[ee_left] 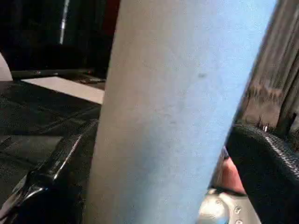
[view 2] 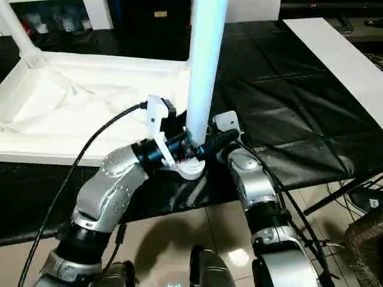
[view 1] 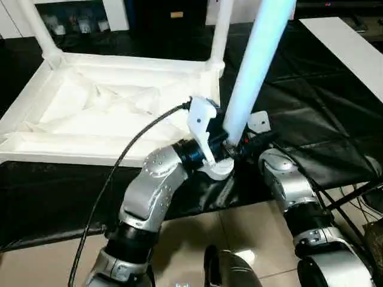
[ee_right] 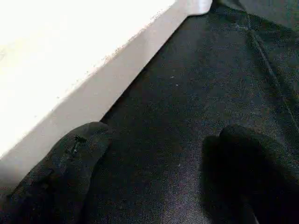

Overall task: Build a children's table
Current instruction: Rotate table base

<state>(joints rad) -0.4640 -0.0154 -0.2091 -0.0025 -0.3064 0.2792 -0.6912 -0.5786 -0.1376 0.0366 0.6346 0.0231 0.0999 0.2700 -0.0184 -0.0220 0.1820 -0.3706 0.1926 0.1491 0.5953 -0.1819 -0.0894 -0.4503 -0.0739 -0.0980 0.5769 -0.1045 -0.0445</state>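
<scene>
1. A white plastic rectangular tabletop is laid upside down on a black, faintly creased fabric sheet, its ribbed underside facing up — a placement that leaves the round corner sockets open for the legs.
2. Two long, round, tapered white legs are already stood in the far corners: the far-left leg and the far-right leg, both rising out of the top of the head views.
3. A third white tapered leg is held nearly upright, slightly tilted, at the tabletop's near right corner; its smooth matte surface appears bluish in the light.
4. The left gripper is set around the base of this leg. In the left wrist view the leg stands between two black fingers spread wide, and it seems the leg is clasped rather than loose, probably to steer its foot into the socket.
5. The right gripper is held just beside the same base, low over the black sheet, with its padded black fingers apart and nothing between them — likely waiting to steady the leg.
6. The tabletop's smooth white side wall runs close past the right gripper.
</scene>
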